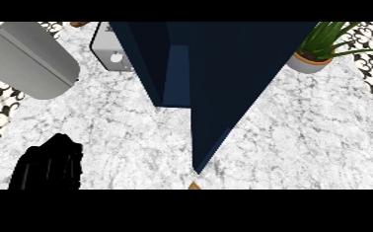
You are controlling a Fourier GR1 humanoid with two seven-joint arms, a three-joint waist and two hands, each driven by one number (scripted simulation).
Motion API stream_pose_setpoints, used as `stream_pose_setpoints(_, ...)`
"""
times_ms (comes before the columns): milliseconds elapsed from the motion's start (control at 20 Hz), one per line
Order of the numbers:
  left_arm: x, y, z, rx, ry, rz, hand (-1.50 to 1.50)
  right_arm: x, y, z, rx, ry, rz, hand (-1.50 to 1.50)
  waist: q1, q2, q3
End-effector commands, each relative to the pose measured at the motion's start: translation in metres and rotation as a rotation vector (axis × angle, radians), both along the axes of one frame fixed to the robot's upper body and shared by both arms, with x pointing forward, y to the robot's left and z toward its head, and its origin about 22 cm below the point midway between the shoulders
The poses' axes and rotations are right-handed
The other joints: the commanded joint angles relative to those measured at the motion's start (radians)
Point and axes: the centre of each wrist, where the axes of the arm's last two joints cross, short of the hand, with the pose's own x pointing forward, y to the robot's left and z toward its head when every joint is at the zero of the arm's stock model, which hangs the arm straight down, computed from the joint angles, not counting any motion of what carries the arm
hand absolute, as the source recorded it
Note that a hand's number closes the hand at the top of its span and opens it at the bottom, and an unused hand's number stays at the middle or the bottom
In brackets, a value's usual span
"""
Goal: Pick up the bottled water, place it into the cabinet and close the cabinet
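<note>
A dark blue cabinet (218, 68) fills the middle of the head view, its door (233, 102) swung out over the white marble tabletop (131, 127) to a point near the lower edge. The bottled water shows nowhere in this view. The left hand (47, 164) rests at the lower left, fingers curled and holding nothing. The right hand is out of sight. A potted plant (320, 48) stands at upper right, a grey appliance (33, 58) at upper left.
</note>
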Motion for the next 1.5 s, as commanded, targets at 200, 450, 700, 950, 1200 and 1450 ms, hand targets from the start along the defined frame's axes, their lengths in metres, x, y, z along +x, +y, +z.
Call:
stream_pose_setpoints(200, -0.012, 0.024, 0.000, 0.021, -0.006, -0.013, 1.50, 0.075, 0.052, 0.014, 0.111, 0.095, -0.131, 1.50, 0.026, 0.013, 0.001)
stream_pose_setpoints(450, -0.019, 0.058, 0.005, -0.002, -0.027, 0.000, 1.50, 0.134, 0.057, 0.008, 0.128, 0.190, -0.114, 1.50, 0.009, 0.011, 0.003)
stream_pose_setpoints(700, -0.025, 0.053, -0.005, 0.008, -0.015, 0.004, 1.50, 0.193, 0.029, -0.012, 0.146, 0.280, -0.096, 1.50, -0.009, 0.011, 0.004)
stream_pose_setpoints(950, -0.030, 0.074, 0.005, 0.007, -0.002, 0.013, 1.50, 0.249, 0.014, -0.012, 0.124, 0.269, -0.127, 1.50, -0.012, 0.009, 0.004)
stream_pose_setpoints(1200, -0.029, 0.056, 0.000, 0.032, 0.008, -0.024, 1.50, 0.268, 0.000, -0.032, 0.099, 0.266, -0.132, 1.50, -0.010, 0.014, 0.004)
stream_pose_setpoints(1450, -0.012, 0.060, 0.016, 0.013, -0.022, -0.030, 1.50, 0.281, -0.011, -0.031, 0.089, 0.255, -0.134, 1.50, -0.008, 0.024, 0.003)
